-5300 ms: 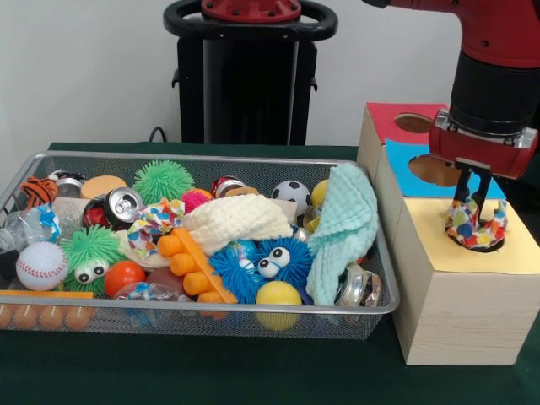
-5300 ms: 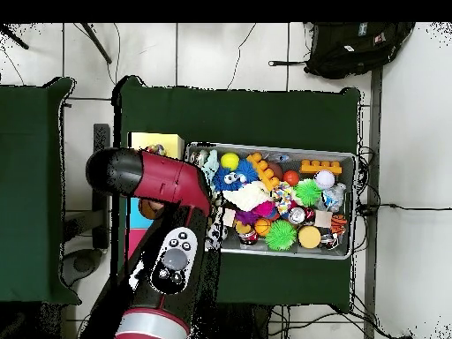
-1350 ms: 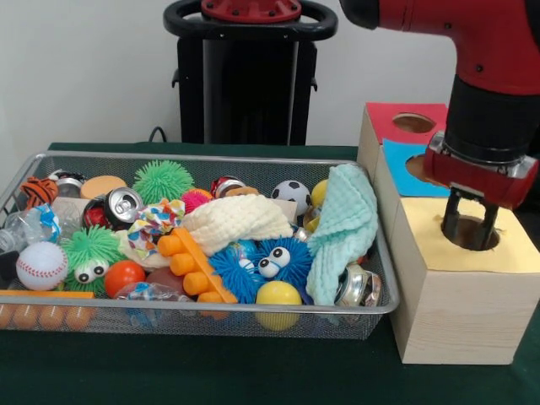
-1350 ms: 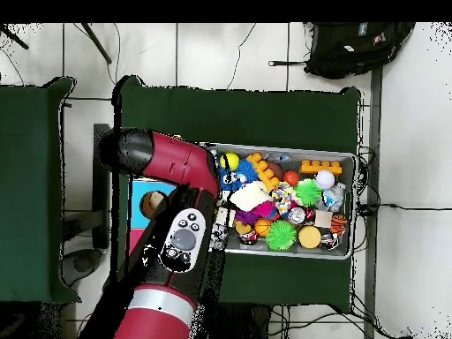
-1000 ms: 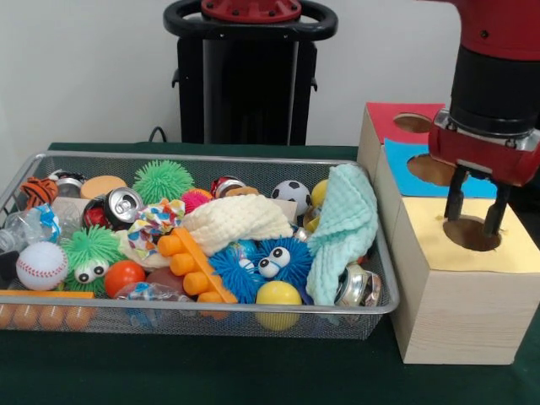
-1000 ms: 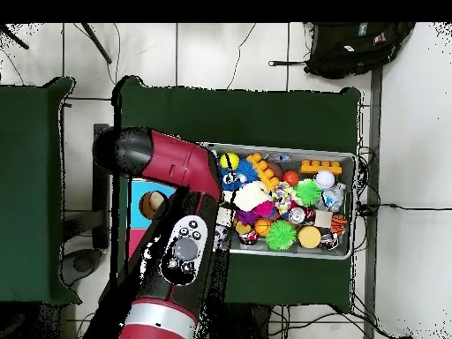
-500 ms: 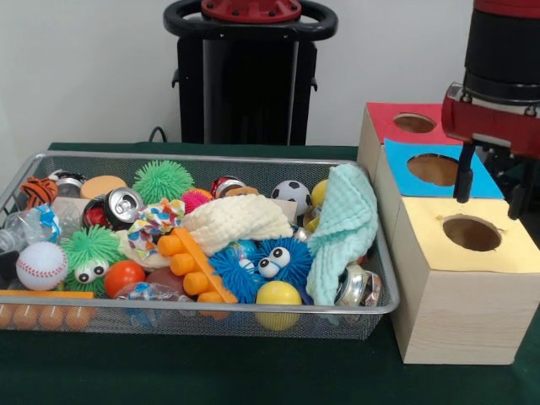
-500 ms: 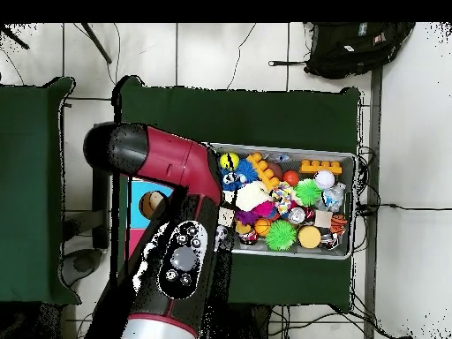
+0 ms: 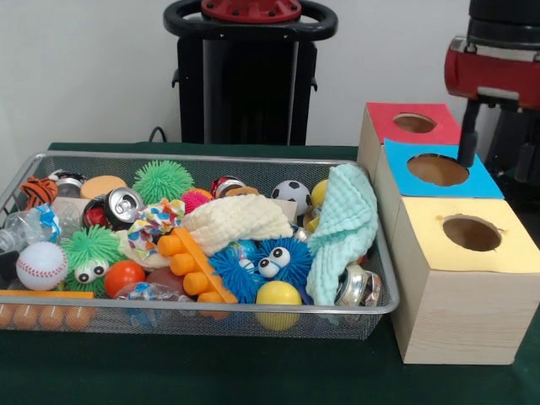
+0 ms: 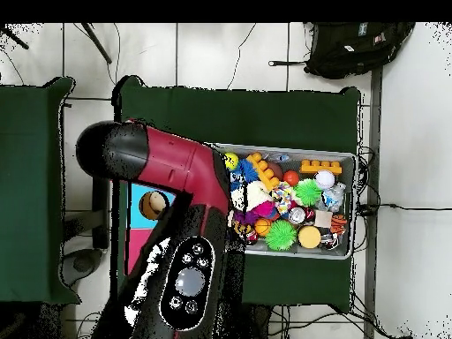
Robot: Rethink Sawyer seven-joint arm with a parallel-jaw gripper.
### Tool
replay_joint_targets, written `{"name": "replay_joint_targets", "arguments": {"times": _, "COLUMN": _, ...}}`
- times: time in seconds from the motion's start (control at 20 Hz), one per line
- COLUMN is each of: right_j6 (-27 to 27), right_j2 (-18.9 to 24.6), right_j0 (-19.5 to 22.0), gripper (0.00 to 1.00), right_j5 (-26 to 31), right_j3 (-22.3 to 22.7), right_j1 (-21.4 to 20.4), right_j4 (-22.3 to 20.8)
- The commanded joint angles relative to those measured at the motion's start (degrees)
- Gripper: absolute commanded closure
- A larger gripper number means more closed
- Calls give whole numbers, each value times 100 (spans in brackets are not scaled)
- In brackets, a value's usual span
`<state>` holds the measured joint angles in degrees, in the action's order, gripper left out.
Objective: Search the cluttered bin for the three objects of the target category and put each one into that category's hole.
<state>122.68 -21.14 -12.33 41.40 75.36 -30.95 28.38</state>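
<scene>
Nearest the camera in the front view, the wire mesh bin [image 9: 253,310] sat on the green tablecloth [image 9: 211,371], packed full. Along its front edge lay a row of orange balls [image 9: 38,315], a white baseball [image 9: 40,265], an orange ball [image 9: 124,276] and a yellow ball [image 9: 278,295]. A silver can [image 9: 359,287] lay on its side in the front right corner. Just behind those I saw a green spiky toy with googly eyes [image 9: 89,251], an orange ridged toy [image 9: 192,265] and a blue fuzzy toy with googly eyes [image 9: 257,263].

The cloths, the things I was after, were mid-bin: a cream muslin cloth [image 9: 236,219] draped over the middle of the pile, a mint waffle cloth [image 9: 346,228] hanging over the right end of the bin, and a scrap of patterned cloth [image 9: 156,221] to the left of the cream one. Farther back sat an open soda can [image 9: 118,205], a green spiky ball [image 9: 163,180] and a small soccer ball [image 9: 291,194].

Right of the bin stood the wooden box [image 9: 460,312], three holes running front to back: the yellow hole [image 9: 471,233] nearest, then the blue hole [image 9: 437,170], the red hole [image 9: 414,123] farthest. All three looked tan inside.

My pincer [image 9: 494,143] hung a little above the blue panel, one black finger [image 9: 467,135] plain to see; whether it was spread or pressed together I could not tell. From overhead, my red arm [image 10: 172,172] covered the box's end and the bin's near corner.
</scene>
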Motion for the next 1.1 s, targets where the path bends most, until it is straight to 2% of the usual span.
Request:
{"name": "replay_joint_targets", "arguments": {"times": 0.05, "right_j6": -198, "right_j2": 417, "right_j0": 542, "gripper": 0, "right_j5": 576, "right_j3": 925, "right_j1": -362, "right_j4": -487}}
{"name": "replay_joint_targets", "arguments": {"times": 0.3, "right_j6": -578, "right_j2": 554, "right_j0": 923, "gripper": 0, "right_j5": 492, "right_j3": 900, "right_j1": -423, "right_j4": -844}}
{"name": "replay_joint_targets", "arguments": {"times": 0.55, "right_j6": -890, "right_j2": 870, "right_j0": 1344, "gripper": 0, "right_j5": 259, "right_j3": 790, "right_j1": -333, "right_j4": -1175}}
{"name": "replay_joint_targets", "arguments": {"times": 0.95, "right_j6": -949, "right_j2": 1132, "right_j0": 1652, "gripper": 0, "right_j5": 240, "right_j3": 608, "right_j1": -199, "right_j4": -1710}}
{"name": "replay_joint_targets", "arguments": {"times": 1.1, "right_j6": -940, "right_j2": 1255, "right_j0": 1746, "gripper": 0, "right_j5": 198, "right_j3": 681, "right_j1": -242, "right_j4": -1886}}
